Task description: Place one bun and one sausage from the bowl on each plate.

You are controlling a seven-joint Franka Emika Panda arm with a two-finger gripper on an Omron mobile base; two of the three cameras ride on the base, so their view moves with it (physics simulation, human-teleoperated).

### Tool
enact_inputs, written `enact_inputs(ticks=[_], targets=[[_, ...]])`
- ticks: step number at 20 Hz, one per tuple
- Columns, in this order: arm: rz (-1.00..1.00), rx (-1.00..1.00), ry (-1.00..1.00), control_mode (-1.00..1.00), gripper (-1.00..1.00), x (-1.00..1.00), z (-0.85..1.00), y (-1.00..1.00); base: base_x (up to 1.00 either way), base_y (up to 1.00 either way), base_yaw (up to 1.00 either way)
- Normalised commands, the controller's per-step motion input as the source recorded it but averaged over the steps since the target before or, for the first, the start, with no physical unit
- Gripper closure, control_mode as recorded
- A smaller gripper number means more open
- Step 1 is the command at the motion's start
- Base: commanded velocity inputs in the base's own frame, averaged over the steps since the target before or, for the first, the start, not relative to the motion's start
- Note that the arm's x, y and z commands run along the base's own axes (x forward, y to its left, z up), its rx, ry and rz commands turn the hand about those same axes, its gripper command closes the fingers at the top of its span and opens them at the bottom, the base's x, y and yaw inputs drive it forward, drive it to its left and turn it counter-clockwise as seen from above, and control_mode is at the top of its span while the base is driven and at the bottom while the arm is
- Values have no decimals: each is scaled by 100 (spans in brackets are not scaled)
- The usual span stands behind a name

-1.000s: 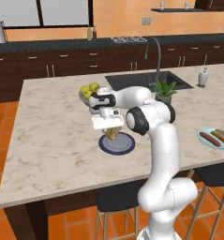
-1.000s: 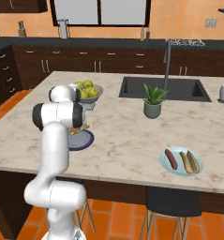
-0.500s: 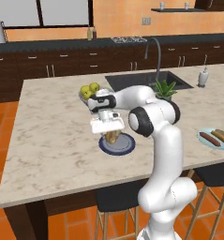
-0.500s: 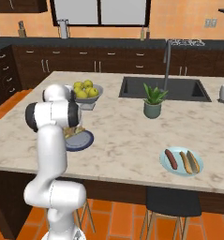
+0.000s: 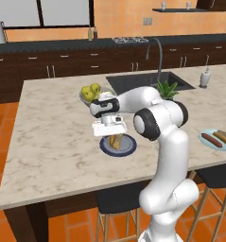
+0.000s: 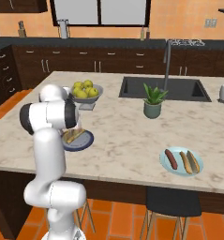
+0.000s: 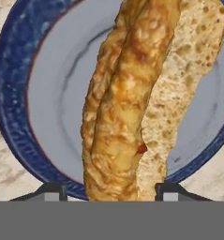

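Observation:
My gripper (image 5: 112, 134) hangs straight over the dark navy plate (image 5: 105, 147), shut on a golden-tan bun (image 5: 116, 141). In the hand view the bun (image 7: 127, 93) stands lengthwise between the fingertips (image 7: 52, 191), with the navy plate (image 7: 10, 93) close behind it. From the right, the bun (image 6: 74, 136) sits low over that plate (image 6: 87, 140); I cannot tell whether they touch. The pale blue plate (image 5: 217, 145) at the counter's near right holds a sausage (image 5: 209, 140) and a second bun (image 5: 225, 137). The dark grey bowl is out of view.
A grey pedestal bowl of yellow-green fruit (image 5: 91, 92) stands just behind the gripper. A potted plant (image 6: 153, 101) sits beside the sink (image 6: 165, 89) with its tall faucet. Stools stand under the counter's near edge.
The hand has sunk a little towards the navy plate, bringing the bun down with it. The pale blue plate and its food have not moved.

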Motion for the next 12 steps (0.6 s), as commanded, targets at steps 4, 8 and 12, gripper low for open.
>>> enact_inputs(ticks=[4,8,12], targets=[[0,-4,0,-100,-100,-7,60,0,0,0,0],[0,-1,-21,-100,-100,-80,69,-1,0,0,0],[0,11,-50,-100,-100,-100,49,-24,0,0,0]])
